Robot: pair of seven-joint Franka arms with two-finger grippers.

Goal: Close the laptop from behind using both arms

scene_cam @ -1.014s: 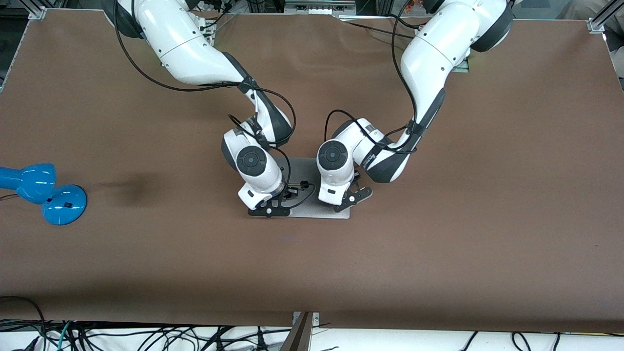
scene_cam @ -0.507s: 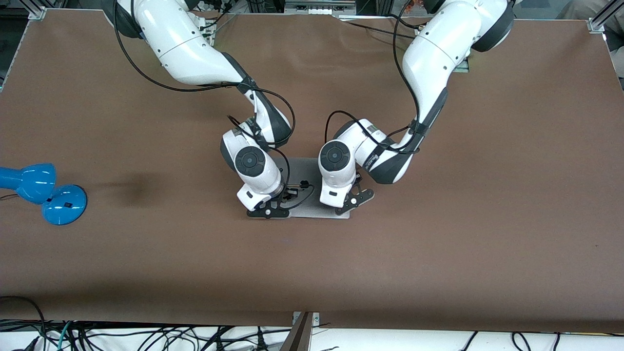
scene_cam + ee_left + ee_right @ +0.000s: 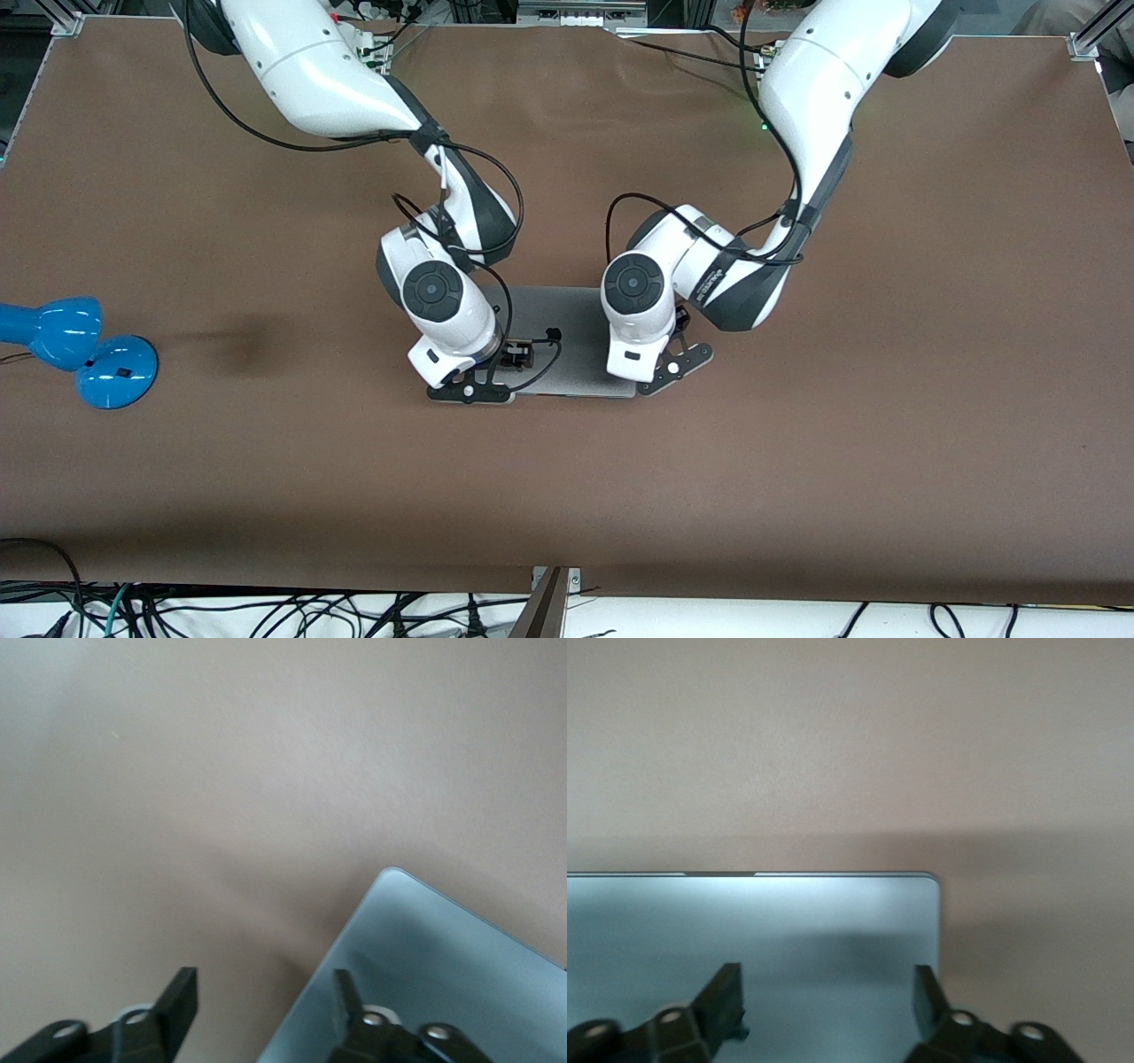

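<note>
The silver-grey laptop (image 3: 567, 341) lies shut and flat on the brown table, lid up. My right gripper (image 3: 469, 391) is open over the lid's corner at the right arm's end. In the right wrist view both fingers of the right gripper (image 3: 827, 992) hang over the lid (image 3: 788, 921), apart from it. My left gripper (image 3: 675, 365) is open over the lid's corner at the left arm's end. In the left wrist view the left gripper (image 3: 263, 1001) straddles the laptop's edge (image 3: 443, 966), with one finger over the lid and one over the bare table. Neither gripper holds anything.
A blue desk lamp (image 3: 80, 346) lies on the table at the right arm's end, well away from the laptop. Brown table (image 3: 797, 461) spreads all round the laptop. Cables hang along the table's near edge.
Both grippers have risen off the shut lid and moved a little apart, the right toward the right arm's end and the left toward the left arm's end. The laptop has not moved.
</note>
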